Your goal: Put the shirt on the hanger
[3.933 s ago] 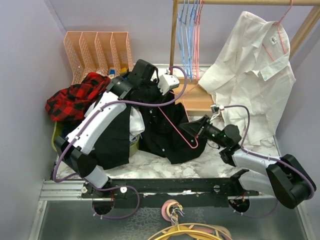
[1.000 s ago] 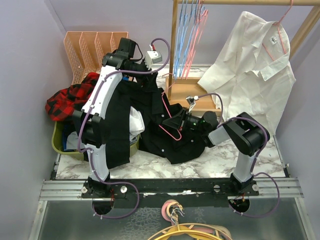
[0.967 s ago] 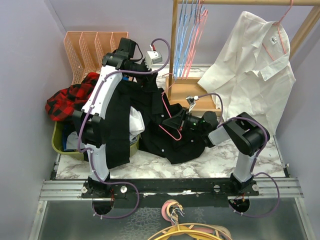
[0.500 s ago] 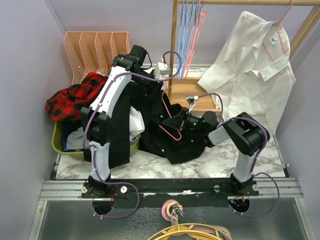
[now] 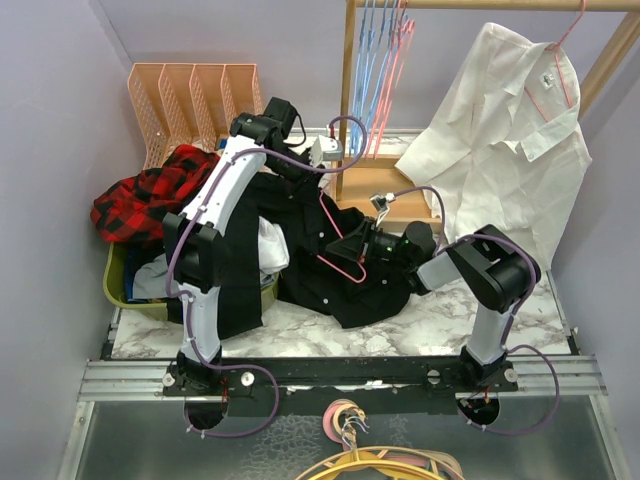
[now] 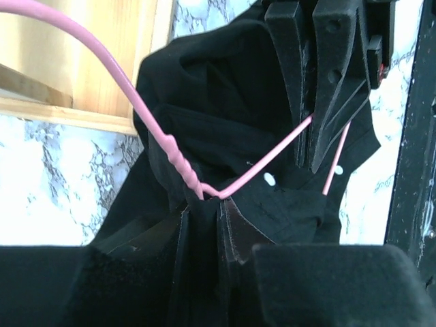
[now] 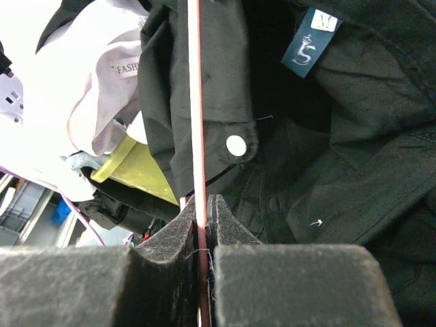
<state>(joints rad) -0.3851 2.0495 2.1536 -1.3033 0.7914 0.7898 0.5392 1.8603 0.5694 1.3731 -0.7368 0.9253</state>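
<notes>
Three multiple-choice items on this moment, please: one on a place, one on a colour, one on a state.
1. Where is the plaid garment?
A) on the rail
B) left of the black shirt
C) in the orange rack
2. What colour is the hanger that the right gripper holds?
A) pink
B) blue
C) white
3. How are the right fingers?
A) open
B) shut on the white shirt
C) shut on the hanger
Key: 1 B, it lies heaped to that side in the top view. 2 A, the right wrist view shows pink wire. 3 C, both fingers pinch the wire.
</notes>
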